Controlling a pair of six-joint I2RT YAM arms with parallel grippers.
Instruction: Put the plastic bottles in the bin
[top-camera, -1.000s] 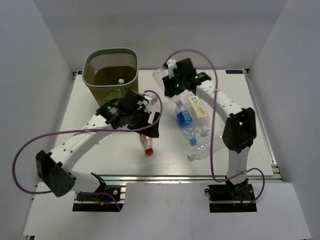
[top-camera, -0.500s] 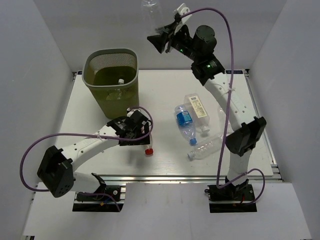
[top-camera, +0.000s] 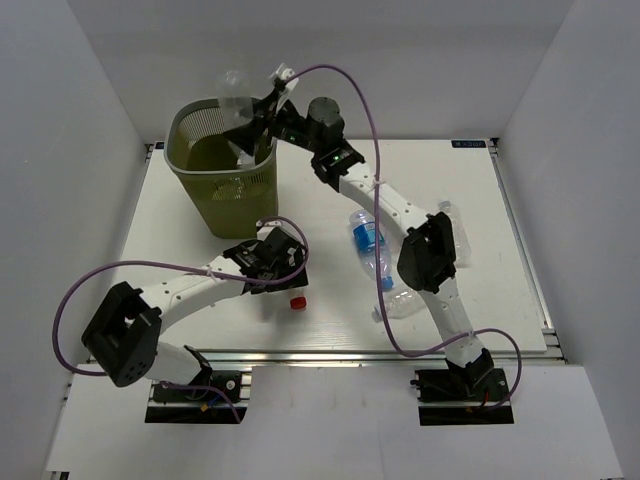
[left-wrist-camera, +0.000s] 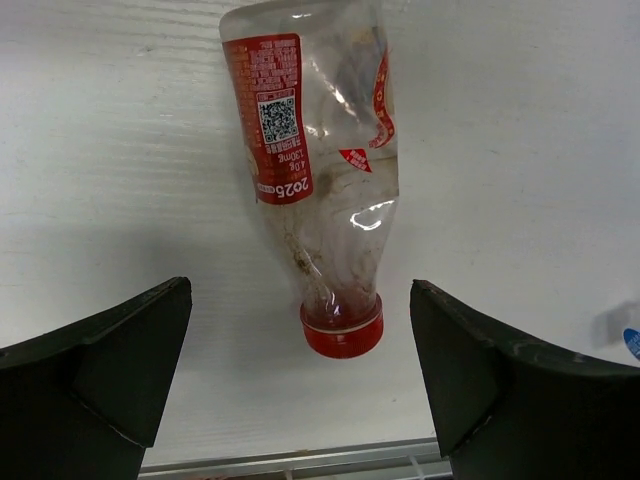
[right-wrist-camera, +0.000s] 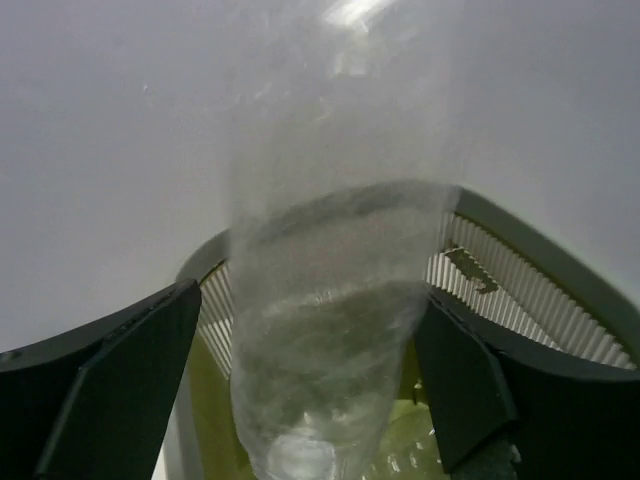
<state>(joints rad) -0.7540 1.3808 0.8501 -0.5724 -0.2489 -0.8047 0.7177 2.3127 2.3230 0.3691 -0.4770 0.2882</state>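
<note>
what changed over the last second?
Right gripper lifted the clear bottle from the far side and swung it left; it now hangs over the bin. Left gripper drew back toward its base and down, fingers open either side of the red-capped bottle, not gripping. Bin, red-capped bottle and blue-labelled bottle stayed put.
</note>
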